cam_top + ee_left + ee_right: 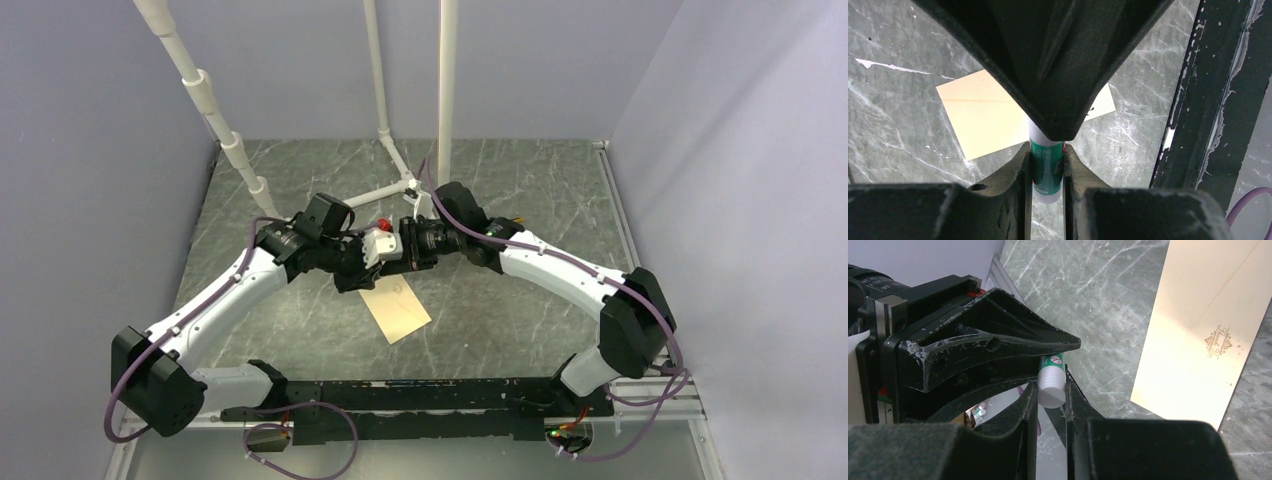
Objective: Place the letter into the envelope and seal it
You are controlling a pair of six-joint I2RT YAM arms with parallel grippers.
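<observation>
Grey marbled table [520,190] lies beneath both jaws, the envelope [397,308] flat directly under them (letter not visible). Left gripper [1047,150] clamps the glue stick [1047,175], right gripper [1050,389] pinches its white end [1051,396]; a skewed pull could drop the stick onto the paper.

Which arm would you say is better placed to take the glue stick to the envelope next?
Left, probably: the left gripper clamps the green-labelled body of the glue stick; the right gripper holds only its white end, likely the cap.
</observation>
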